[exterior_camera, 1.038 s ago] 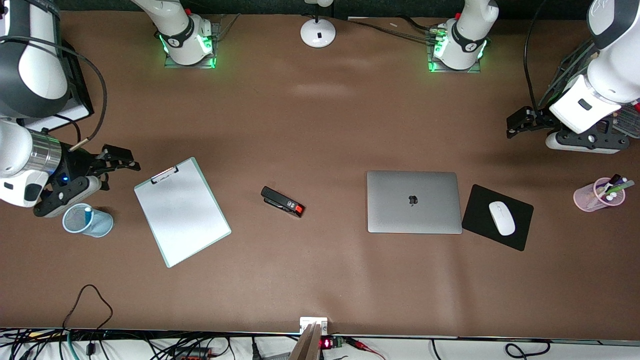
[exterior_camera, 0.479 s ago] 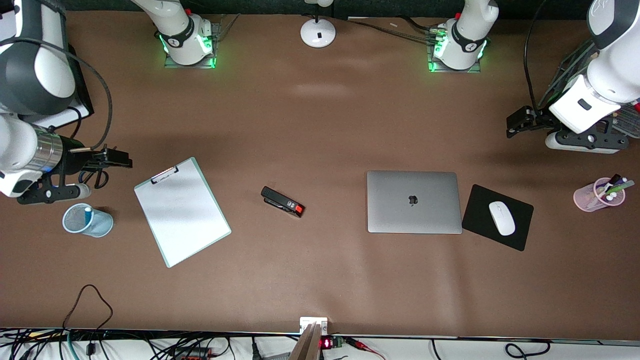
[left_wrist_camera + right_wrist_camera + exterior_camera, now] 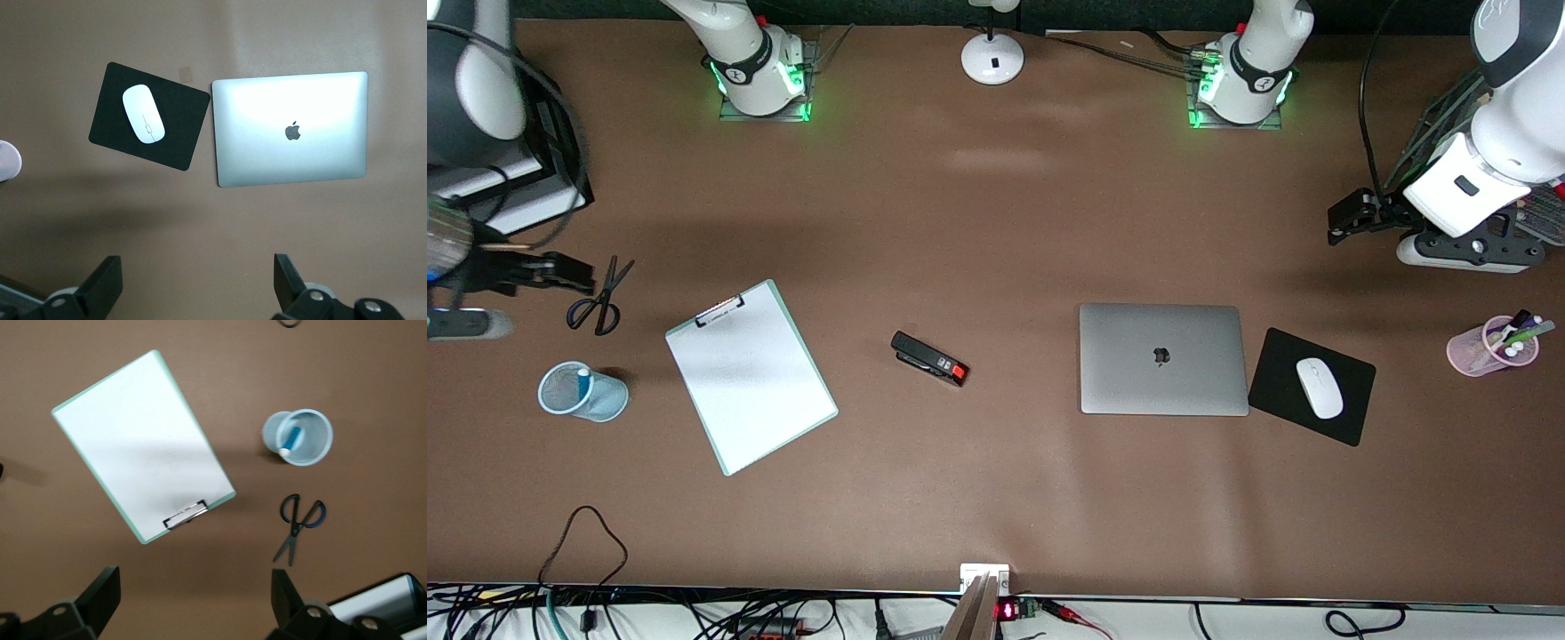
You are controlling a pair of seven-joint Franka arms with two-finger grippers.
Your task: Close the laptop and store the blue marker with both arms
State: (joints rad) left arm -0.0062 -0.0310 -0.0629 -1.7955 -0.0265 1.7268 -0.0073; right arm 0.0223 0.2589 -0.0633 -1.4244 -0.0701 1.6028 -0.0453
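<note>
Now the smooth rectangular laptop (image 3: 1163,359) lies shut, blue marker (image 3: 584,380) in mesh cup (image 3: 596,404); both end effectors spread.

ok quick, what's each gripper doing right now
left gripper: open, empty, near the pink pen cup's end.
right gripper: open, empty, beside the scissors.

The right gripper (image 3: 489,293) has pulled back toward nine o'clock, to the right arm's end of the table, and is half out of the front view. It no longer covers the scissors (image 3: 596,298), which now show.
</note>
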